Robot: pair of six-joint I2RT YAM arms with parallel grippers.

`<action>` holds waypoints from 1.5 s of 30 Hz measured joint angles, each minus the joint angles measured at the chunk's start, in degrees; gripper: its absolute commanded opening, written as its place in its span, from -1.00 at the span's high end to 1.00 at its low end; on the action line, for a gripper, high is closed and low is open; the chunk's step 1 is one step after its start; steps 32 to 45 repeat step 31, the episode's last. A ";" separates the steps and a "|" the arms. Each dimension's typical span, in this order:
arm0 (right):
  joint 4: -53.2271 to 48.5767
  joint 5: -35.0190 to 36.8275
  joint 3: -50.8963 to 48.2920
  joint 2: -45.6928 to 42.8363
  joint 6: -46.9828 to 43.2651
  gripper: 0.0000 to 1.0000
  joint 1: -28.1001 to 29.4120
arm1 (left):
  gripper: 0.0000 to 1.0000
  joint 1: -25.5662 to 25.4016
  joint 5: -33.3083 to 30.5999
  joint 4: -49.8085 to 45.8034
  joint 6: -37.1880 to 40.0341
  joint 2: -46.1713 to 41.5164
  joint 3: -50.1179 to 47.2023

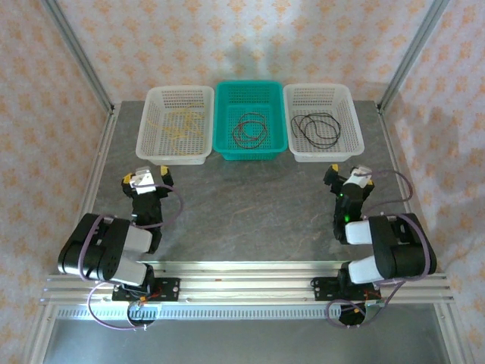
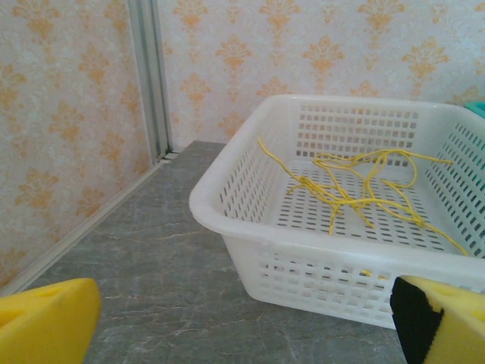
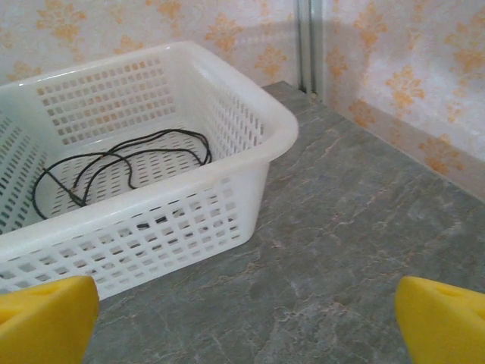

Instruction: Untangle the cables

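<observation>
Top external view, going left to right: the left gripper (image 1: 145,177) is moving over the grey table (image 1: 242,216), jaws spread wide with nothing between them, just short of the baskets. Straight ahead of it at the back is the left white basket (image 1: 176,157), with the yellow cable (image 1: 179,121) lying inside in a loose, messy squiggle. On the left wrist cam both yellow pads (image 2: 45,322) sit way out at the bottom corners with bare tabletop between them. You can also see the yellow strands draped across the basket floor, one bit running up toward the back wall.

Next over, just beside it, the teal basket (image 1: 250,154) holds the red cable (image 1: 250,129), a couple of dark overlapping loops. Then comes the right white basket (image 1: 327,154) with the black cable (image 1: 317,127), also lying in loops on the floor.

The right gripper (image 1: 348,176) mirrors the left one: fingers apart, holding nothing, moving in front of that basket. The right wrist cam shows its pads (image 3: 45,318) wide apart too, with the black loops inside the basket up ahead on the left.
</observation>
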 measured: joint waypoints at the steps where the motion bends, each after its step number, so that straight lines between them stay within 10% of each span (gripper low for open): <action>1: 0.98 -0.44 0.00 0.92 -0.02 -1.00 0.00 | -0.99 0.17 0.20 1.09 0.00 1.38 0.00; 45: 4.46 -4.31 0.55 4.39 -1.03 -0.99 0.00 | -0.99 4.44 7.32 -3.85 -3.69 4.72 4.85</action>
